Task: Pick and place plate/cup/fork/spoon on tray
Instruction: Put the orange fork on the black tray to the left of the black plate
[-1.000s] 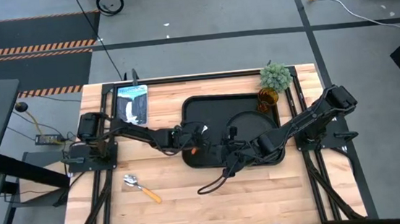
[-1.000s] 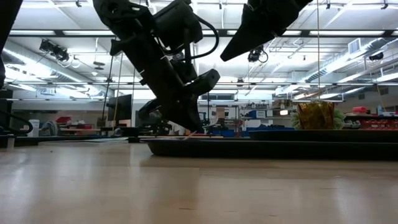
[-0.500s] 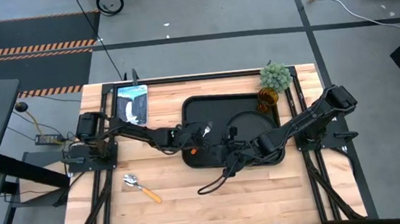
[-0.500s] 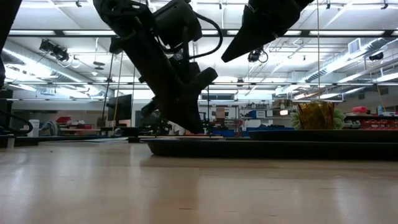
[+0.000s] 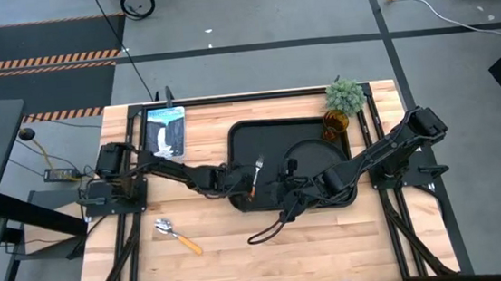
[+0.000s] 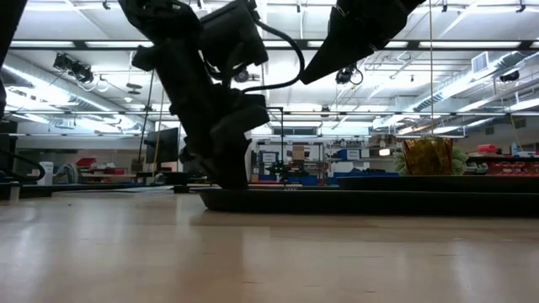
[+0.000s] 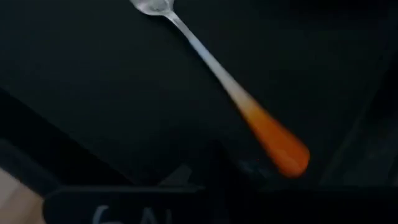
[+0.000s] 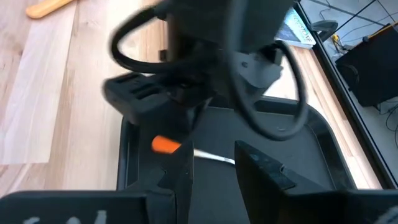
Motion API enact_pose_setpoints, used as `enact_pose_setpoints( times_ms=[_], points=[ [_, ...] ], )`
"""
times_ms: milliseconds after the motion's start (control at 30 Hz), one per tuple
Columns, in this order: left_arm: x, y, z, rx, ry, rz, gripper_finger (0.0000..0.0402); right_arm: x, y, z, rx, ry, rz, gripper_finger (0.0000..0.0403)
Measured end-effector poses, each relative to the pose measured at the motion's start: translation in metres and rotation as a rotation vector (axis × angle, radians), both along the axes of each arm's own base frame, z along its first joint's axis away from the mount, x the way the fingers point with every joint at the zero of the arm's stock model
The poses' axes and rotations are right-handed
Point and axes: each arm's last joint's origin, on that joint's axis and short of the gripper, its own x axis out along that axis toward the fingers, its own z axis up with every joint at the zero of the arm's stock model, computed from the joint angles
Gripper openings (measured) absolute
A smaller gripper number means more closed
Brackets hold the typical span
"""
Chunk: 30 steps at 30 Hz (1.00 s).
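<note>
We are seeing the fork (image 5: 255, 178) lying free on the tray (image 5: 300, 132); left gripper (image 5: 236, 180) beside its handle, fingers open; right gripper (image 5: 284, 192) hovering, fingers parted, gripping nothing. Risk: a retreating finger is liable to flick the fork. The spoon (image 5: 175, 235) is waiting on the worktop (image 5: 332, 242). No legible writing.

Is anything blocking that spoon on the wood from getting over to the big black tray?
The left arm stretches across the table between the spoon and the tray, so it partly stands in the way; nothing else visible does.
</note>
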Motion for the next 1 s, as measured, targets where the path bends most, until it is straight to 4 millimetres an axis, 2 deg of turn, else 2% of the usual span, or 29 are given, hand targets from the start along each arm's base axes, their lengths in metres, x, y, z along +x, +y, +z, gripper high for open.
enact_pose_setpoints(
  times_ms=[267, 833, 1000],
  points=[
    [0.003, -0.014, 0.003, -0.005, -0.059, -0.038, 0.0032, 0.000, 0.000, 0.000, -0.003, 0.002, 0.004, 0.0123],
    [0.007, -0.013, 0.006, 0.118, -0.082, -0.133, 0.0031, 0.000, 0.002, 0.001, 0.000, -0.006, 0.019, 0.0123],
    [0.008, -0.005, 0.006, 0.171, -0.068, -0.168, 0.0031, 0.002, 0.003, 0.003, -0.002, -0.029, 0.033, 0.0123]
  ],
)
